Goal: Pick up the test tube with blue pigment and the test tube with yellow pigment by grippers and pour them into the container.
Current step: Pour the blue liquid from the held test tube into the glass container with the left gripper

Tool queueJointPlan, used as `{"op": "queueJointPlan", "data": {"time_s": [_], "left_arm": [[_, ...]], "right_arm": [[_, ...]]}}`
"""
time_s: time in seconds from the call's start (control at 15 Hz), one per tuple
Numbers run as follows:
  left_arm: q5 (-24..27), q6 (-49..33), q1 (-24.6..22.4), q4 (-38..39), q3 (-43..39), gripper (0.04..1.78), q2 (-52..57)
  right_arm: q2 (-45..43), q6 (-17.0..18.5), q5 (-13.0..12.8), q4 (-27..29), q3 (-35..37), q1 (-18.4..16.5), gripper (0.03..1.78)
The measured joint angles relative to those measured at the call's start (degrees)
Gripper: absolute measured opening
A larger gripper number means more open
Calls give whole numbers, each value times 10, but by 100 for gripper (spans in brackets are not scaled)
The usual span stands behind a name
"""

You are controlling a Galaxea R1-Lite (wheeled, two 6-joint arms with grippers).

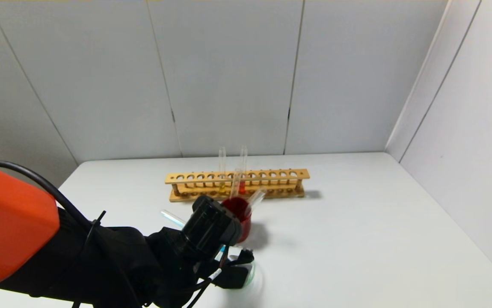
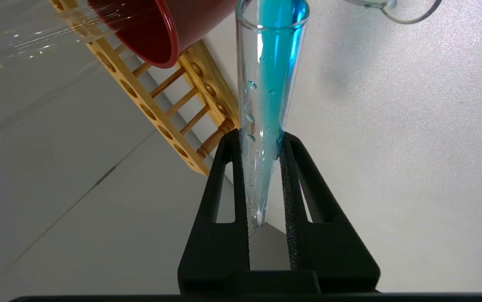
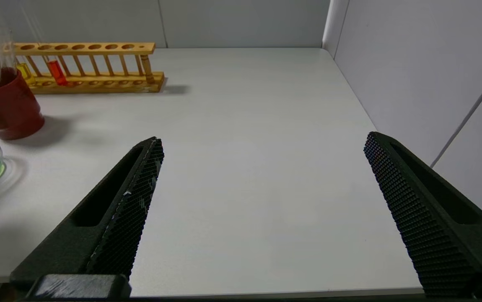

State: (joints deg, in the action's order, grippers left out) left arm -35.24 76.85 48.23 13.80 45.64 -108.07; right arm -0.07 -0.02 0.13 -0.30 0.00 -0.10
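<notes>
The left gripper [image 2: 266, 180] has its jaws clamped near the open end of the blue test tube [image 2: 266, 105], thin, slick, breakable glass needing a gentle hold.

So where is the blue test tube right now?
The test tube with blue pigment is clamped in the left gripper, tipped over the container just in front of the red cup, left of centre in the head view.

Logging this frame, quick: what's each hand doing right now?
Left hand: shut on the blue tube.
Right hand: open, holding nothing.
</notes>
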Motion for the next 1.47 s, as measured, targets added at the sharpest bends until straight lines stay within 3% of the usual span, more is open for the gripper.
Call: {"op": "queueJointPlan", "data": {"time_s": [1.47], "left_arm": [[-29, 14, 31, 0, 0, 30, -16]], "right_arm": [[0, 0, 0, 0, 0, 0, 175]]}}
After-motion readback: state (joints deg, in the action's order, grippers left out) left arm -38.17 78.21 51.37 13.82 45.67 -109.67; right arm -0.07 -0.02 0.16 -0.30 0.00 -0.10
